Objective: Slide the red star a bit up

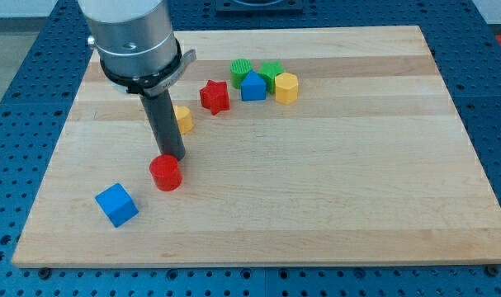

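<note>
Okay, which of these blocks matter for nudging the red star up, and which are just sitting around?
For the job:
red star
my tip, just behind the red cylinder

Lying about:
red cylinder
blue cube
partly hidden yellow block
green cylinder
green block
blue block
yellow block at right
</note>
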{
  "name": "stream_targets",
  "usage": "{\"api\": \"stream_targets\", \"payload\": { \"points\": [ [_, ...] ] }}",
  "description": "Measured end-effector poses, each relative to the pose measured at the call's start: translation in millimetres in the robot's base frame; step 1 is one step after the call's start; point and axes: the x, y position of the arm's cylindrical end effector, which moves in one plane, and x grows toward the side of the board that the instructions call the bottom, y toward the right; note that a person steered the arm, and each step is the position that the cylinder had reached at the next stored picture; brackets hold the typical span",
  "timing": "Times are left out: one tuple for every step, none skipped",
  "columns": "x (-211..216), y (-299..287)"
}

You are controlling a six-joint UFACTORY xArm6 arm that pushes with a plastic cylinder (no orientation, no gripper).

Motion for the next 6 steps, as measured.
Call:
{"api": "stream_targets", "payload": {
  "points": [
    [14.2, 0.0],
    [30.2, 0.0],
    [39.7, -0.1],
    [15.2, 8.5],
    [-24.6, 27.5],
    [-55.3, 49.9]
  ]
}}
